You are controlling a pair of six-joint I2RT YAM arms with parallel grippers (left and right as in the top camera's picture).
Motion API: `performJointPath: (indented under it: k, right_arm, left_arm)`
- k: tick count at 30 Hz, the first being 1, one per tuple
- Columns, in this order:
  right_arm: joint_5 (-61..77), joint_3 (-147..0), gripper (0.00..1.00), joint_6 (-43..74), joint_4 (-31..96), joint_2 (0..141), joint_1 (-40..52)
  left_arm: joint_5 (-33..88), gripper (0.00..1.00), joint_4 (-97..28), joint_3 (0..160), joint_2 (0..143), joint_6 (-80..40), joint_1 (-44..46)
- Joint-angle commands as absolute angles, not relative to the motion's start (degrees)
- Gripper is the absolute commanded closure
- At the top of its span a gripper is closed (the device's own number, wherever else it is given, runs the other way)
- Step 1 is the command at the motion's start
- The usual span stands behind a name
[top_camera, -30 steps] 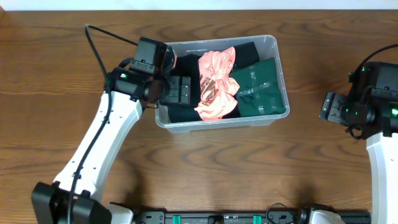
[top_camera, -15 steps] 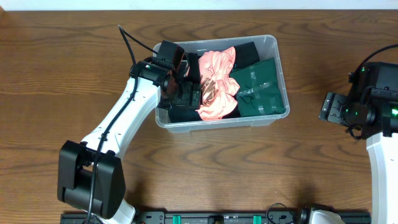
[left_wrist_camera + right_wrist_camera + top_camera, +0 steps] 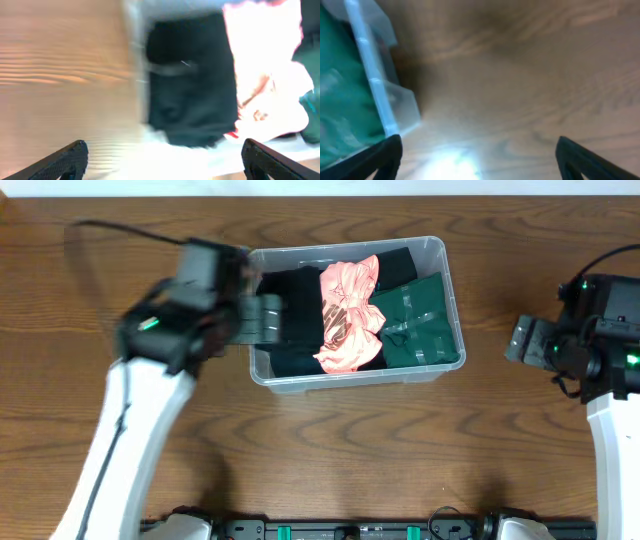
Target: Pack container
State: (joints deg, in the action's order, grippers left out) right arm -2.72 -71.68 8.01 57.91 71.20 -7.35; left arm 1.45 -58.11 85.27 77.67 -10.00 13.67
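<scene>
left gripper (image 3: pixel 270 320) has pulled back from inside the container (image 3: pixel 350 380) to its left rim, jaws wide apart, empty. right gripper (image 3: pixel 520 345) well apart to the right, jaws apart too. container sits mid-table, holding black cloth (image 3: pixel 295 330), pink cloth (image 3: pixel 345 315), green garment (image 3: pixel 420 325). judgement: last item released, packing near done.

Right wrist view, blurred. Container (image 3: pixel 376 97): clear rim and rounded corner at left edge, green fabric (image 3: pixel 340 107) inside. Wooden table (image 3: pixel 520 70) fills remainder, bright glare low centre. Right gripper (image 3: pixel 479 161): dark fingertips (image 3: pixel 382 156) at lower corners, spread wide, nothing between them, clear of container.
</scene>
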Motion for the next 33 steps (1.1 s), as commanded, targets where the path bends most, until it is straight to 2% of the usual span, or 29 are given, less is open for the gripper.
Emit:
performJointPath:
  k: [1, 8, 14, 20, 29, 33]
  right_arm:
    - [-1.4, -72.2, 0.01, 6.5, 54.1, 71.7, -4.6]
    - [6.1, -72.2, 0.01, -2.8, 48.8, 77.1, -0.5]
    - [4.8, -72.1, 0.01, 3.1, 51.3, 74.4, -0.3]
    - [0.3, -68.4, 0.01, 6.8, 51.7, 61.5, 0.0]
    - [-5.3, -51.1, 0.01, 6.8, 49.9, 31.7, 1.9]
    - [-5.1, -48.1, 0.01, 6.8, 51.3, 24.9, 1.9]
  left_arm:
    - [-2.5, 0.02, -59.2, 85.4, 77.7, -8.8, 8.1]
    - [-2.4, 0.02, -60.7, 85.3, 79.8, -8.8, -1.7]
    - [-2.2, 0.02, -63.5, 84.8, 76.5, -8.6, -3.9]
    - [-1.9, 0.02, -61.3, 77.2, 61.2, -5.5, -2.2]
    - [1.0, 0.02, -52.9, 54.9, 28.1, -6.5, -1.1]
    - [1.0, 0.02, -56.2, 52.7, 20.2, -6.5, -1.1]
